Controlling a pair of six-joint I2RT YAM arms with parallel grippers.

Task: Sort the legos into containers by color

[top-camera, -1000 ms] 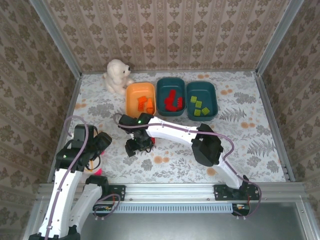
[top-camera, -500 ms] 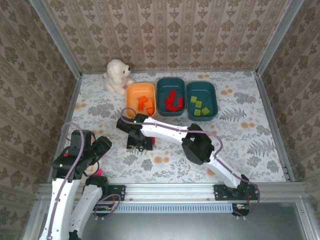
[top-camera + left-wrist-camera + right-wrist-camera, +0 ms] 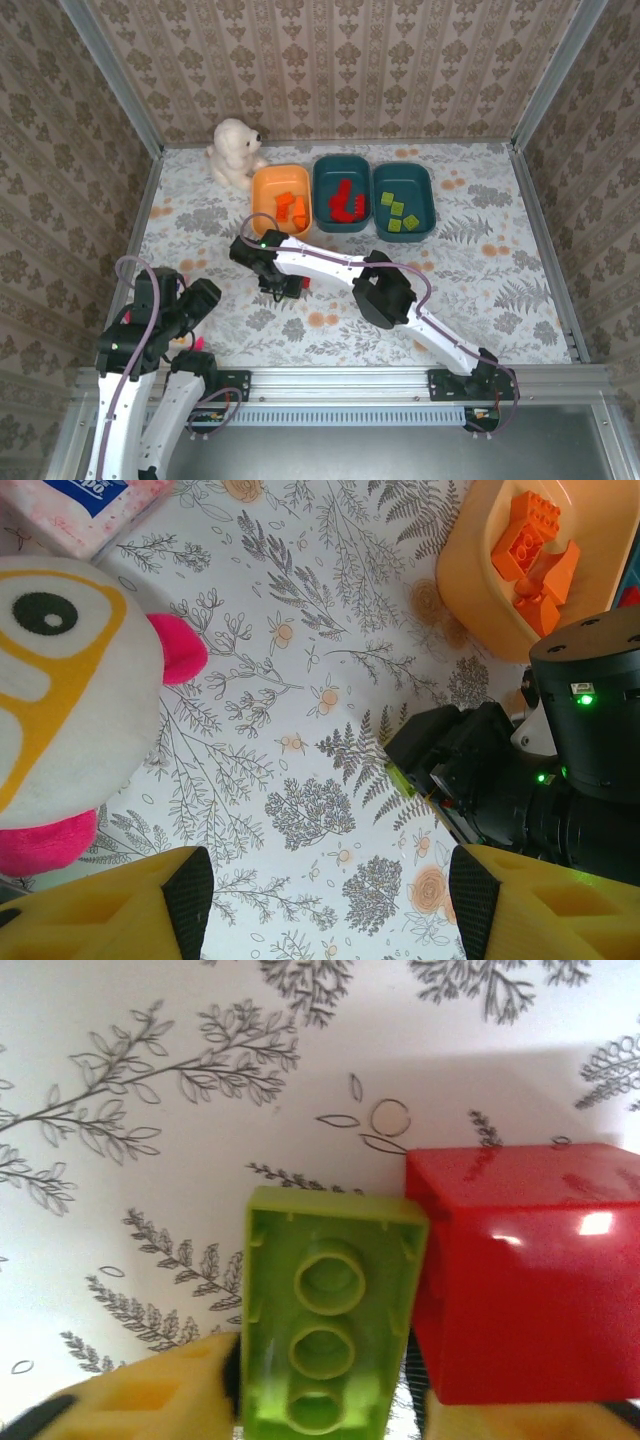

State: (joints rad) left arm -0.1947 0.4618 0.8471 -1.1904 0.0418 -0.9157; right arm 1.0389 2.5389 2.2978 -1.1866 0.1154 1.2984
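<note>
In the right wrist view my right gripper [image 3: 325, 1405] is closing on a light green lego [image 3: 330, 1330], its hollow underside facing the camera. A red lego [image 3: 525, 1270] lies on the table touching the green one's right side. From above, the right gripper [image 3: 283, 285] sits low over the table in front of the orange tub [image 3: 262, 205], which holds orange legos [image 3: 292, 207]. The middle teal tub [image 3: 322, 200] holds red legos [image 3: 344, 203]. The right teal tub [image 3: 425, 205] holds green legos [image 3: 396, 210]. My left gripper [image 3: 330, 905] is open, above bare table.
A white plush bear [image 3: 235, 150] sits behind the orange tub. A white, yellow and pink plush toy [image 3: 60, 700] and a tissue pack [image 3: 90, 510] lie left of my left gripper. The right arm's black wrist [image 3: 560, 740] fills the space to its right.
The left arm has pulled back slightly toward the near left corner. The right arm's elbow has swung left while its gripper came down low over the table.
</note>
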